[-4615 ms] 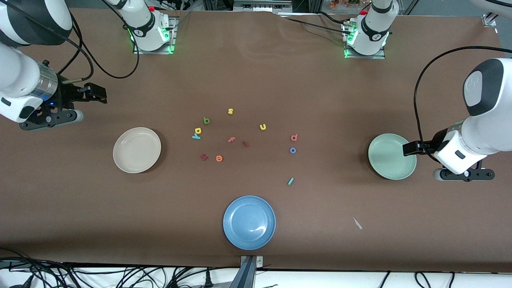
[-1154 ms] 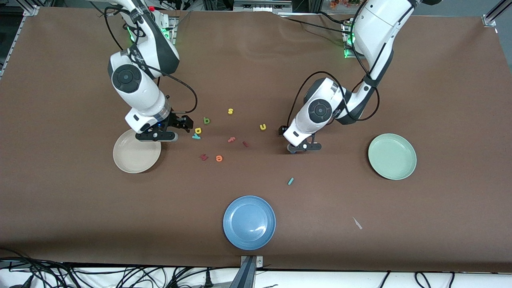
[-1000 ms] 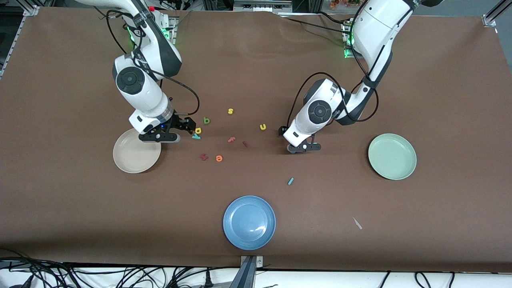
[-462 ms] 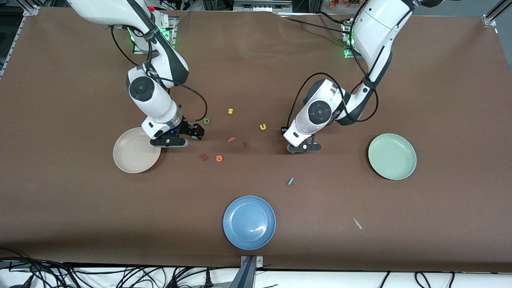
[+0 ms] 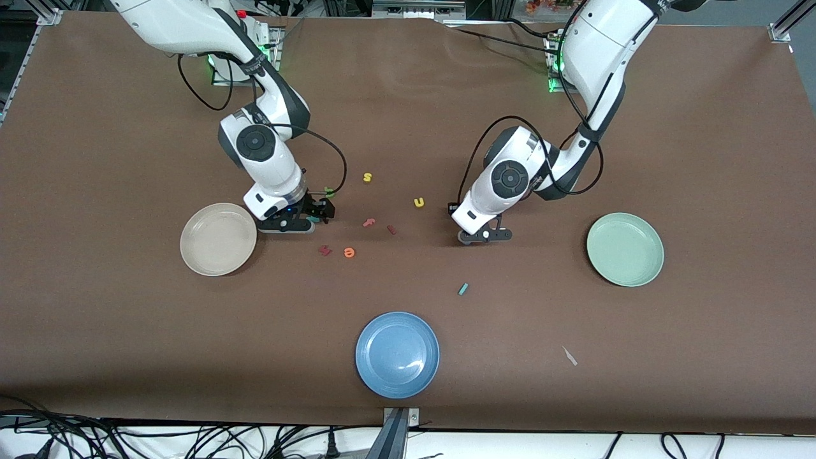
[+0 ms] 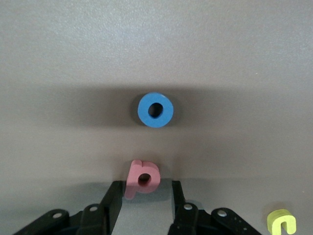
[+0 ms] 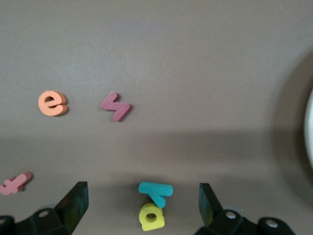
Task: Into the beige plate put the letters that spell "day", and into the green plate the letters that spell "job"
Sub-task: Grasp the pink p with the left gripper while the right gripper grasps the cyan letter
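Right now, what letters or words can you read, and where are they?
"s": the yellow s, lying on the table.
"u": the yellow u, on the table.
"e": the orange e, on the table.
"o": the blue o, on the table.
No printed words or labels can be read.

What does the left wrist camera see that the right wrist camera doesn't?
Left wrist only: blue ring, yellow u, and a salmon letter between the left gripper's fingers. Right wrist only: orange e, dark red letter, pink letter, beige plate's edge, and teal y with yellow letter between the right gripper's open fingers. Shared: only the brown table.
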`<action>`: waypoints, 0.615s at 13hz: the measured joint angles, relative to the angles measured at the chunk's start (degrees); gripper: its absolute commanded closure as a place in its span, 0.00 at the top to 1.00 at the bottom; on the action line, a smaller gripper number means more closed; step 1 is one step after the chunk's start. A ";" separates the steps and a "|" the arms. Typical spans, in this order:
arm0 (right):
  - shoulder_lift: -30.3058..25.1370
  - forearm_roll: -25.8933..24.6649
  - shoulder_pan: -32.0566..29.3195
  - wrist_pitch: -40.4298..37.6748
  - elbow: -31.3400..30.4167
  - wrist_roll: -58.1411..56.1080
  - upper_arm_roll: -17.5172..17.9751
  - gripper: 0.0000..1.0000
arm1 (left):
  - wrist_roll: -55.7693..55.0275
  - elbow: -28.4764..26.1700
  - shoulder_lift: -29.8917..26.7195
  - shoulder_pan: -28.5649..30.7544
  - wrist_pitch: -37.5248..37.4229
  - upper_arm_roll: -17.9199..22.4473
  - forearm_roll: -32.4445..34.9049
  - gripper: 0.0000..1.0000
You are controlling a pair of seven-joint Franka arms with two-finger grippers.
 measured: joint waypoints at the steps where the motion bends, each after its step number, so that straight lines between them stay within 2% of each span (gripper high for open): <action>1: 0.43 -0.05 0.35 0.00 0.00 0.83 0.00 1.00 | 0.00 0.01 0.02 0.00 0.09 0.01 0.00 0.46; 4: 1.32 -0.07 0.63 0.04 0.00 1.61 0.00 0.99 | 0.00 0.01 0.05 0.00 0.10 0.05 0.00 0.44; 6: 1.93 -0.08 0.63 0.45 0.00 1.66 0.00 0.98 | 0.00 0.01 0.05 0.00 0.07 0.07 0.00 0.24; 8: 2.73 -0.08 0.63 1.24 -0.03 1.69 0.00 0.96 | 0.00 0.02 -0.09 0.02 -0.21 0.31 0.44 0.22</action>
